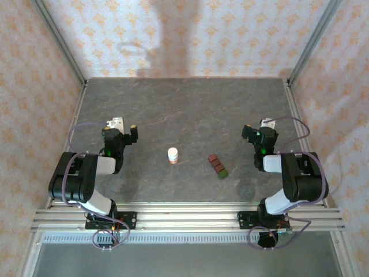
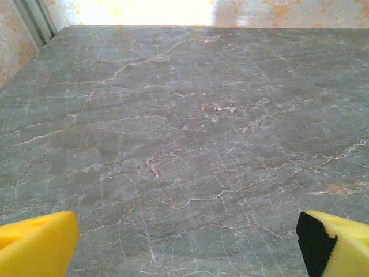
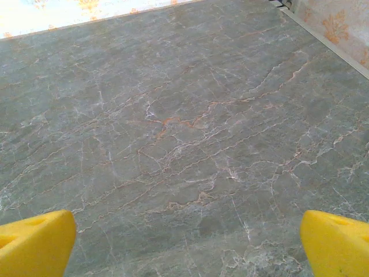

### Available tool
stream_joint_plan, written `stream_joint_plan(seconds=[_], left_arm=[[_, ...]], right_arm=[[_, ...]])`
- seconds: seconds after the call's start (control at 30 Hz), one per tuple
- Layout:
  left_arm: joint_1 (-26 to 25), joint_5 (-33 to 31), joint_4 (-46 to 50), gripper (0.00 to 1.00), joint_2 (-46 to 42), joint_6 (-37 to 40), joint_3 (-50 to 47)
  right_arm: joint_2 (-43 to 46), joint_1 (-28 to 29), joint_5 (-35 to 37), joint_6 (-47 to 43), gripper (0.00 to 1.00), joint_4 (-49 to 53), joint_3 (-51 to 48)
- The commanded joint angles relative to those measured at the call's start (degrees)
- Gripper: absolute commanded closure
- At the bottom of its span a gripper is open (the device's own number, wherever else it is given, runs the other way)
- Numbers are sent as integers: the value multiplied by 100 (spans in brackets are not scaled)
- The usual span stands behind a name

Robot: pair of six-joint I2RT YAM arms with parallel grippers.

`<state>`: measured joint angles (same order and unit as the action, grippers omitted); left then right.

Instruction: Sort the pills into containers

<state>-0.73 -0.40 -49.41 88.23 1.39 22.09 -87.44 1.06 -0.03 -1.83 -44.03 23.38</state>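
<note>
- I see the containers (image 1: 218, 165) on the desk (image 1: 190, 104), a little right of centre. They are a short strip of four joined cubes, three red-brown and one green, with the green cube at the near end.
- A small white bottle (image 1: 173, 155) with an orange base stands upright just left of the strip, near it but not touching.
- My left fingers (image 1: 133, 133) are over the left side of the desk, well apart from the bottle. On the left wrist camera their yellow pads (image 2: 34, 245) sit at the two bottom corners, spread wide, with bare veined stone between them.
- My right fingers (image 1: 247, 133) are over the right side, up and to the right of the strip and clear of it. The right wrist camera shows them spread wide too, gripping nothing.
- Both arms are folded back near their bases.
</note>
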Motion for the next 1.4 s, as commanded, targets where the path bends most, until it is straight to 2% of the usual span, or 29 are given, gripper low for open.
stream_joint_plan(seconds=[0.0,1.37], left_arm=[[-23,-74,4,0,-60,-42,57],[-73,-127,24,0,-87,6,63]], right_arm=[[22,-24,22,-101,1,-18,88],[35,-25,64,-79,1,-65,74]])
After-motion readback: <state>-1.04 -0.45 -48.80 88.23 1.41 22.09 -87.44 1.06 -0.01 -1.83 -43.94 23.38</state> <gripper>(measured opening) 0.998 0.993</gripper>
